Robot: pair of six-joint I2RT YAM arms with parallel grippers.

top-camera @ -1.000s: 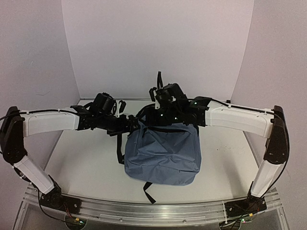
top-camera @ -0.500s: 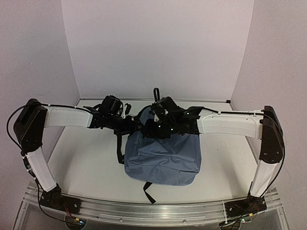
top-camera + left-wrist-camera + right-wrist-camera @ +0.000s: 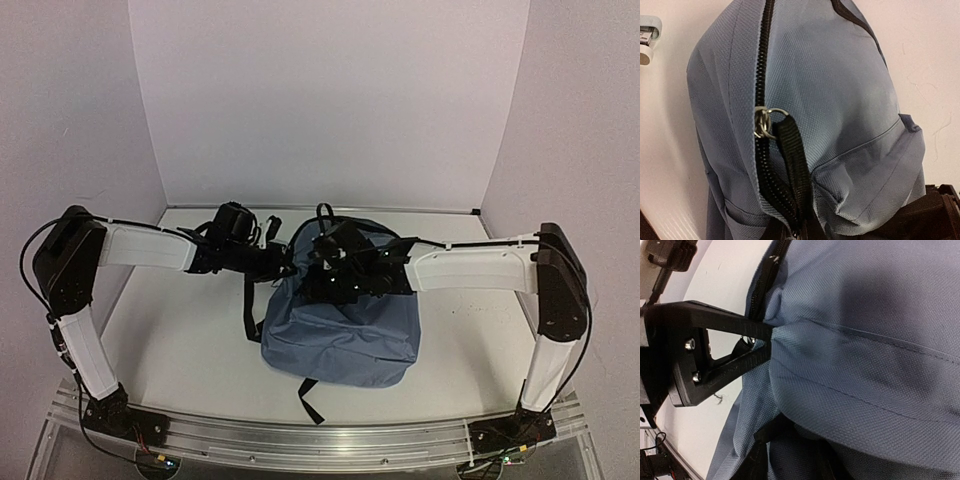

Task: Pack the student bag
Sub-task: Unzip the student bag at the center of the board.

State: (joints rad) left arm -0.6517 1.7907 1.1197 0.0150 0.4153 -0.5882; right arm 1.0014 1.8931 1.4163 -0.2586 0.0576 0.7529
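The student bag (image 3: 340,325), slate-blue with black straps, stands on the white table (image 3: 170,340) in the middle. Its black zipper (image 3: 762,60) runs over the top, shut above the metal slider (image 3: 762,121). A black pull strap (image 3: 790,160) hangs from the slider into my left gripper (image 3: 800,232), which is shut on it at the bag's upper left (image 3: 288,262). My right gripper (image 3: 795,450) pinches a fold of the bag's front fabric (image 3: 850,355), just right of the left one (image 3: 325,278). The bag's inside is hidden.
Black shoulder straps trail off the bag at its left (image 3: 248,310) and front (image 3: 310,400). White walls (image 3: 330,100) close in the back and sides. An aluminium rail (image 3: 300,435) with both arm bases runs along the near edge.
The left gripper has shut on the zipper pull strap. Both arms have drawn in and lowered, and the bag's top now bulges round behind the grippers.
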